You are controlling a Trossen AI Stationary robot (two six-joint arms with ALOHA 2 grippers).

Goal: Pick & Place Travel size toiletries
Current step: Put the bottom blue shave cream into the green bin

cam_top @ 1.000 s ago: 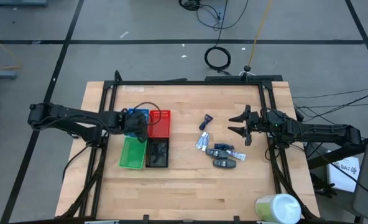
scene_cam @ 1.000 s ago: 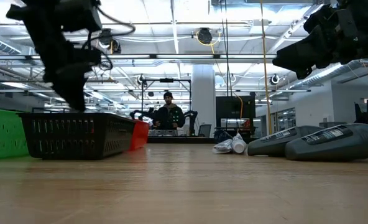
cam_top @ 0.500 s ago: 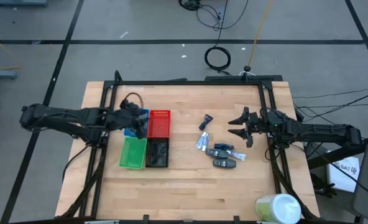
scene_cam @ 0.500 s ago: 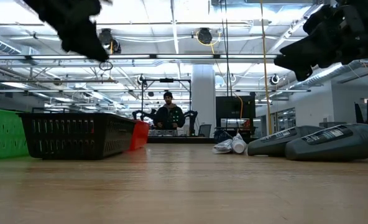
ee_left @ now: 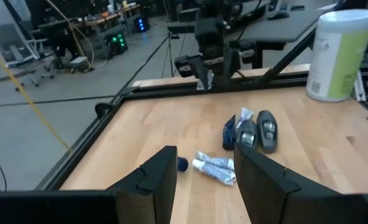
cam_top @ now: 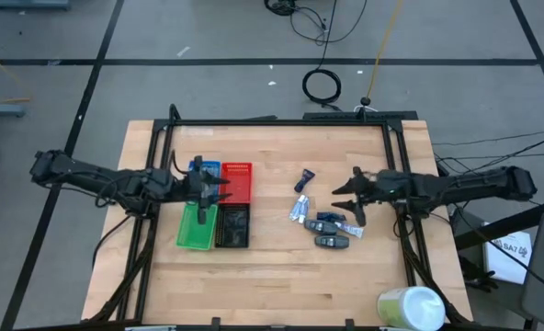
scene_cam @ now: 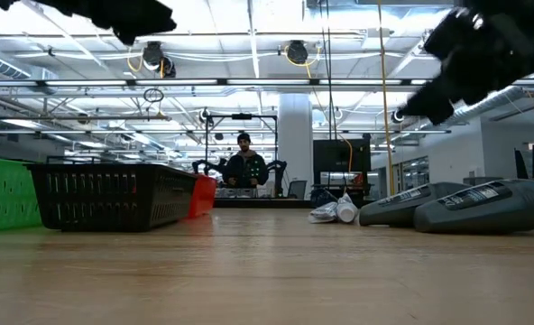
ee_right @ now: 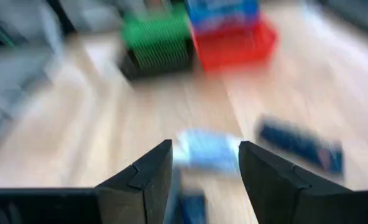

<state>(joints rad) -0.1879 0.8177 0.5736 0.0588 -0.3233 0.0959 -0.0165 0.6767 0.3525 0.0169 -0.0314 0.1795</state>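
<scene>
Several toiletries point(cam_top: 323, 221) lay loose on the counter point(cam_top: 281, 285), to the right of the four trays and well apart from them. Among them I could see two dark oblong packs point(cam_top: 333, 241) lying side by side, a pale tube point(cam_top: 299, 211) beside them, and one small dark tube point(cam_top: 303, 180) a little farther toward the back edge.

My right pincer point(cam_top: 352, 200) hung above the counter just beside this group, on its right side, with its fingers spread and nothing between them. In the right wrist view the pale tube point(ee_right: 204, 149) showed between my two fingers point(ee_right: 145, 175), so it lay straight ahead of the pincer, in the direction of the trays. Its long axis seemed to run across my line of approach, but the view was too unclear to be sure.

My left pincer point(cam_top: 206, 187) was over the trays, near the red tray point(cam_top: 238, 180) and the green tray point(cam_top: 197, 227), also spread and empty. From there the toiletries point(ee_left: 246, 134) were well apart.

I judged that the right arm was much nearer, so the next pick belonged to it: move down and a little forward onto the nearest item, and turn the wrist if the item lay along the fingers instead of across them.
</scene>
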